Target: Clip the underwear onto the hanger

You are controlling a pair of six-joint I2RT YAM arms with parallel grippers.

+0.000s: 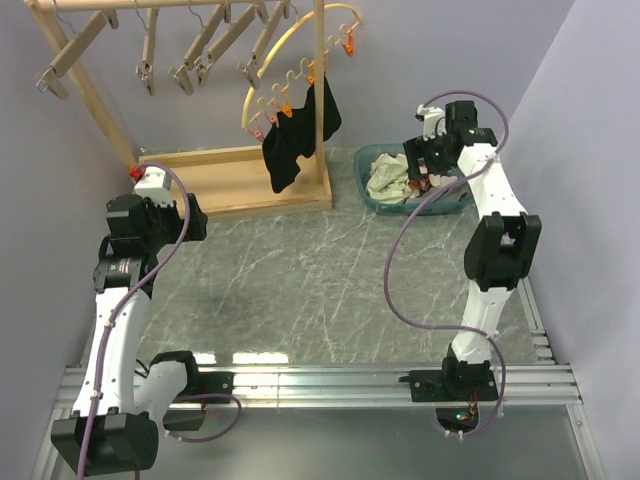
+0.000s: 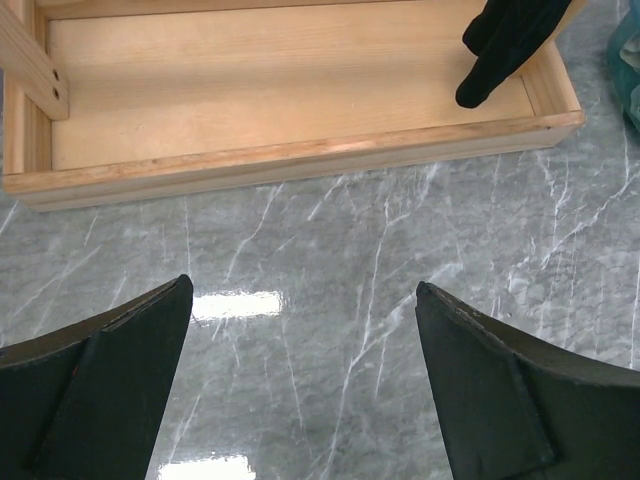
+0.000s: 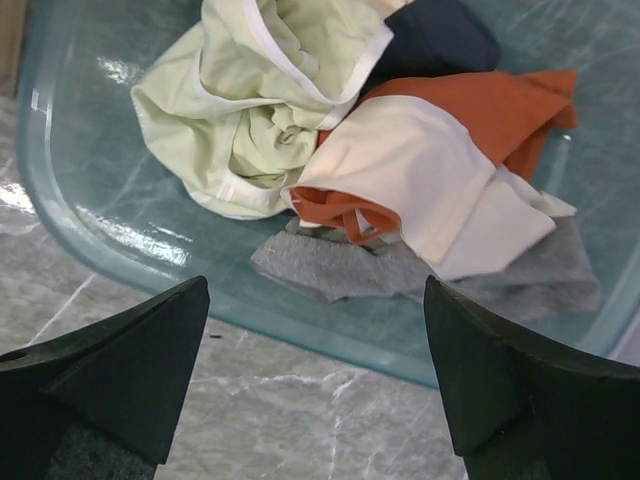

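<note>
Right pincer (image 3: 315,288) gapes wide, empty, over the basin (image 3: 70,200) at the counter's far right corner, poised for the underwear (image 3: 450,130) crumpled inside; left pincer (image 2: 302,285), likewise open and empty, hovers near the left edge below the hangers (image 1: 148,55).

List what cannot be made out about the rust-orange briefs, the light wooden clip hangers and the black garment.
1. Rust-orange briefs with off-white waistband: right wrist view, bunched up; waistband print not visible.
2. Light wooden clip hangers: top view, clips too small to tell open or shut.
3. Black garment: left wrist view, cut by top edge.
</note>
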